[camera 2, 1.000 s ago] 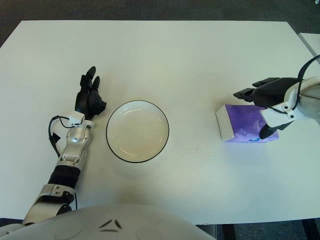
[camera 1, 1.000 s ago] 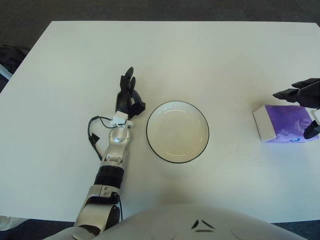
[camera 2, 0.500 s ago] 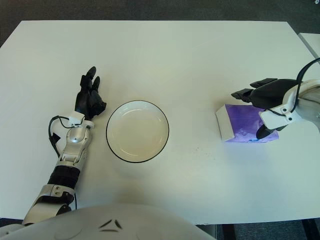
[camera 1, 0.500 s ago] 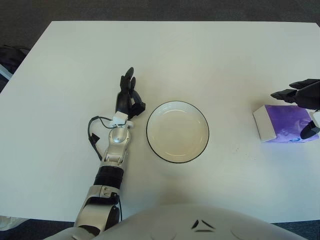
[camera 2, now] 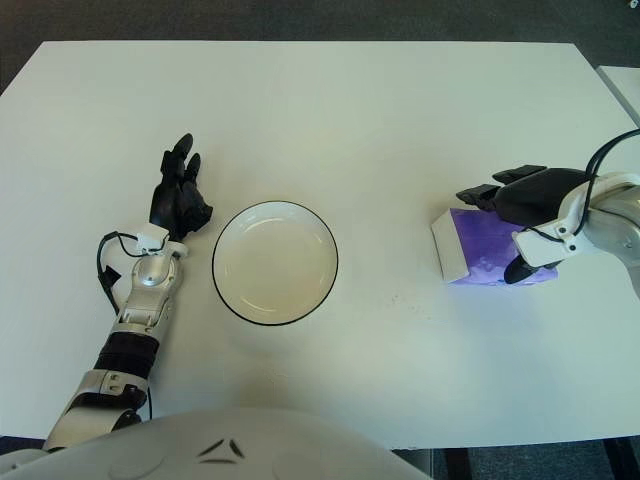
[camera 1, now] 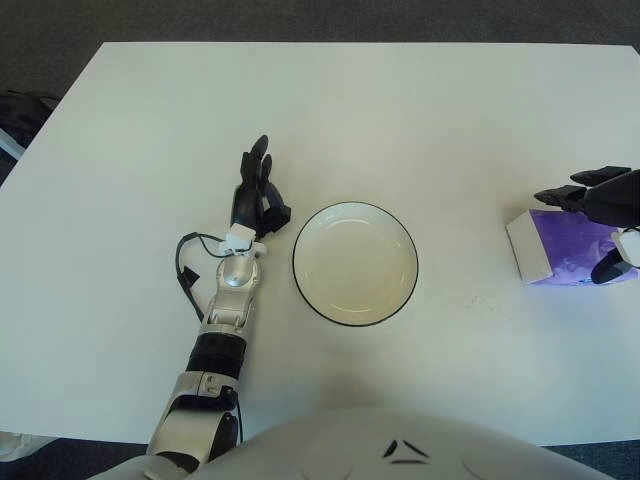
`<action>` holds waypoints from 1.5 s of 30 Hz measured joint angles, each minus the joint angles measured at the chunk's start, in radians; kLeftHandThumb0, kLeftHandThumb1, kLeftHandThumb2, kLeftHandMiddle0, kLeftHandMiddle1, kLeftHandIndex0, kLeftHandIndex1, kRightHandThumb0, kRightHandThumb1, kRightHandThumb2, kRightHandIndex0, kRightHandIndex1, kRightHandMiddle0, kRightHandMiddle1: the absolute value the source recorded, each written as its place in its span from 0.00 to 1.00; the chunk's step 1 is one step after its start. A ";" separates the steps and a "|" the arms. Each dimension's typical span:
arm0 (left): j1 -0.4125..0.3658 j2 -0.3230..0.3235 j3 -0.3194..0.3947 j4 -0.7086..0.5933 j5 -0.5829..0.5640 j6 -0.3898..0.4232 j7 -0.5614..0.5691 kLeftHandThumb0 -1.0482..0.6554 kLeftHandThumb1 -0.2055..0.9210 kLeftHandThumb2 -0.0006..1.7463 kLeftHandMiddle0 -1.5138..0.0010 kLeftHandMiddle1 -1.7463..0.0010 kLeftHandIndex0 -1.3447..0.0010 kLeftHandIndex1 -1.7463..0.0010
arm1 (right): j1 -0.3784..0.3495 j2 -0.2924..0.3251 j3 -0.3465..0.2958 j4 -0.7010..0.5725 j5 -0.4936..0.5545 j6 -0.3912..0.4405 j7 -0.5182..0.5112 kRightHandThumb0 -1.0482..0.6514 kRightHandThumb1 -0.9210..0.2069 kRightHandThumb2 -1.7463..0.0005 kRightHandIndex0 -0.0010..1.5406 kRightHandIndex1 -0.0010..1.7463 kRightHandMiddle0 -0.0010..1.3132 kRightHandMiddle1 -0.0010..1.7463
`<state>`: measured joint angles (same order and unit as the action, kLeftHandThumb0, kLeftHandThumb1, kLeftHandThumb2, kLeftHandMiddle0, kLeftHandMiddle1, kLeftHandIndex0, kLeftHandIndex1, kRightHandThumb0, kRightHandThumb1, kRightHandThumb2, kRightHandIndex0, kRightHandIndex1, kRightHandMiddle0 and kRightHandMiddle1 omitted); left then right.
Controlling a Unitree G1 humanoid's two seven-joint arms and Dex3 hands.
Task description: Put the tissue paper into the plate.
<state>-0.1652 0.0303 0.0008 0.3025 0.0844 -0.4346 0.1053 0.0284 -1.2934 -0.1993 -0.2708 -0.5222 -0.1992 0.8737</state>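
Observation:
A purple tissue pack (camera 2: 478, 256) with a white end lies flat on the white table (camera 2: 330, 110) at the right. My right hand (camera 2: 492, 232) hovers over its right part, the fingers (camera 2: 480, 192) spread past the pack's far edge and the thumb (camera 2: 520, 268) at its near edge, not closed on it. A white plate (camera 2: 275, 204) with a dark rim stands empty at the table's middle. My left hand (camera 2: 178, 195) hovers over the table just left of the plate, fingers relaxed.
The table's near edge runs just in front of my body. A strip of a second pale surface (camera 2: 625, 85) shows beyond the table's right edge. Dark floor surrounds the table.
My right hand has shifted a little left and down over the tissue pack, and its fingers reach further across it. The pack, the plate and the left hand have not moved.

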 measured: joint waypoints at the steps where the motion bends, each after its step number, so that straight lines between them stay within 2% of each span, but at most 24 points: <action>1: 0.000 0.000 0.000 0.000 0.000 0.000 0.000 0.12 1.00 0.65 0.82 1.00 1.00 0.71 | 0.002 0.003 0.000 0.004 0.000 -0.001 -0.003 0.00 0.00 0.87 0.00 0.00 0.00 0.00; 29: 0.002 0.007 0.000 -0.001 0.000 0.001 -0.006 0.12 1.00 0.65 0.82 1.00 1.00 0.72 | 0.040 0.032 0.004 0.046 0.000 -0.022 -0.037 0.00 0.00 0.88 0.00 0.00 0.00 0.00; 45: 0.002 0.011 0.001 0.000 -0.001 0.000 -0.007 0.12 1.00 0.65 0.81 1.00 1.00 0.71 | 0.046 0.044 0.034 0.047 0.001 0.000 -0.022 0.00 0.00 0.90 0.00 0.00 0.00 0.00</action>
<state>-0.1634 0.0414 0.0016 0.3028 0.0836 -0.4343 0.0979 0.0749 -1.2493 -0.1652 -0.2237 -0.5217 -0.1990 0.8518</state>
